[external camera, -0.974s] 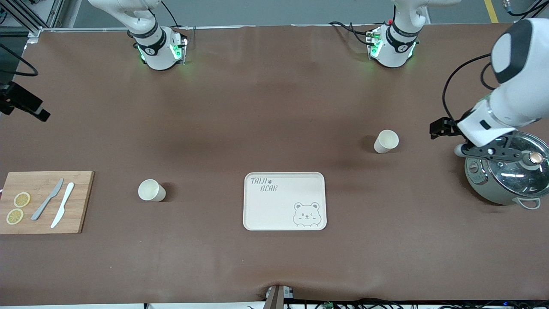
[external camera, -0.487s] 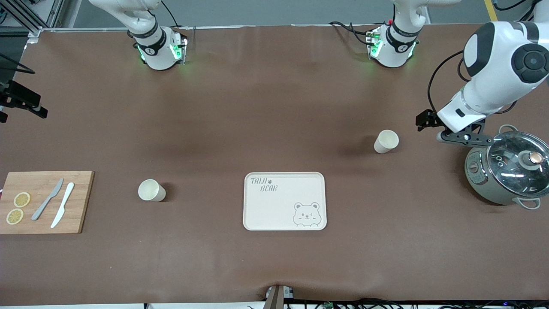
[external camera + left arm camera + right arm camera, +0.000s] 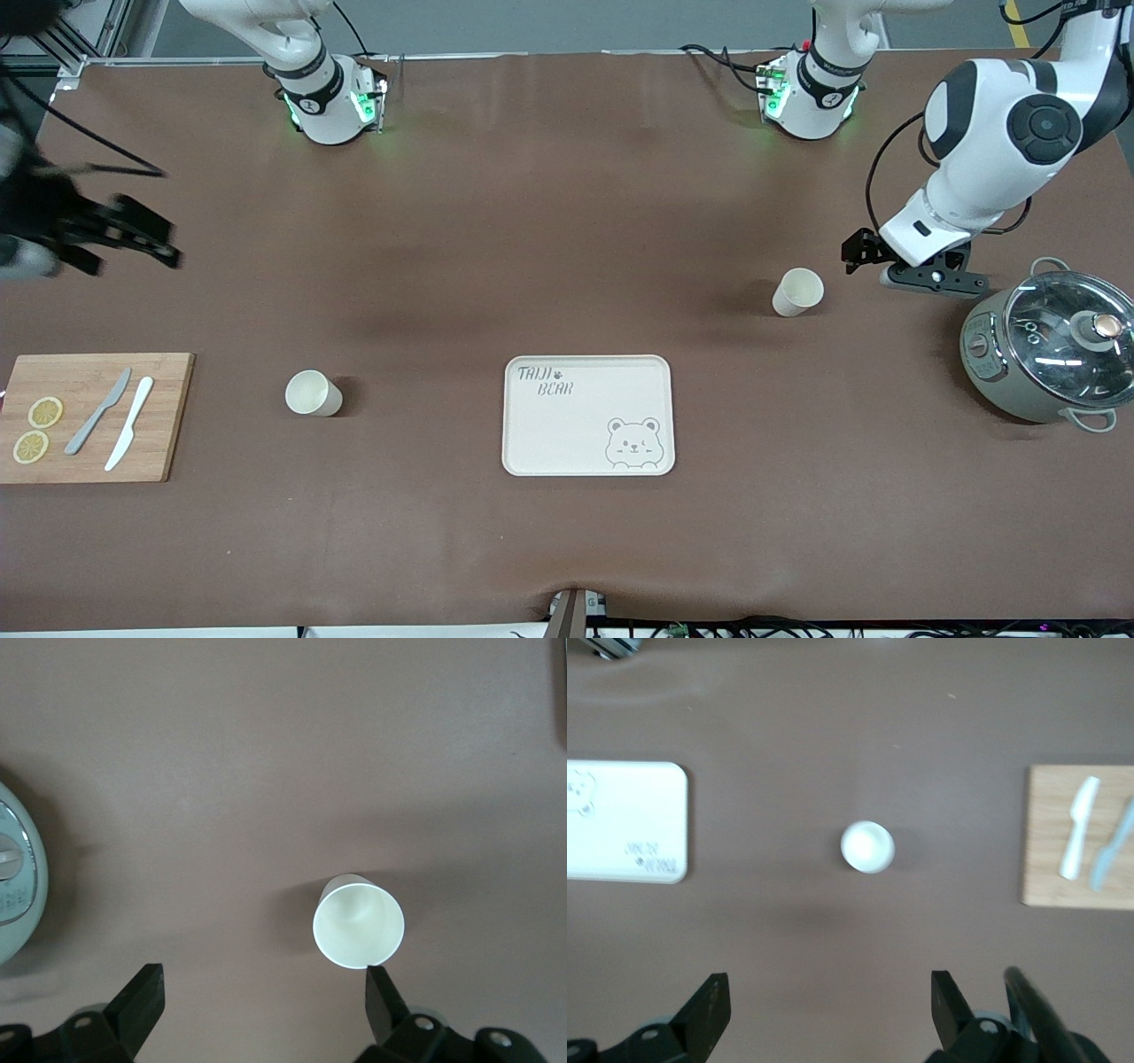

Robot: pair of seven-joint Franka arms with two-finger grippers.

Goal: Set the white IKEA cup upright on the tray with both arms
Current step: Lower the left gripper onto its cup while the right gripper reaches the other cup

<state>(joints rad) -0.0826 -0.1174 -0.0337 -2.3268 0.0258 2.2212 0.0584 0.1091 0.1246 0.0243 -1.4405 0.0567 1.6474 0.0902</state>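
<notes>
The cream tray with the bear drawing lies mid-table. One white cup stands mouth-up toward the left arm's end, farther from the front camera than the tray. A second white cup stands mouth-up beside the tray toward the right arm's end. My left gripper is open and empty over the table between the first cup and the pot; that cup shows close to one of its fingertips. My right gripper is open and empty over the table's right-arm end, looking down on the second cup and the tray.
A grey pot with a glass lid stands at the left arm's end, and it also shows in the left wrist view. A wooden cutting board with two knives and lemon slices lies at the right arm's end.
My left gripper has moved off the pot toward the nearby cup. My right gripper has swung in over the table from the edge. Cups and tray have not moved.
</notes>
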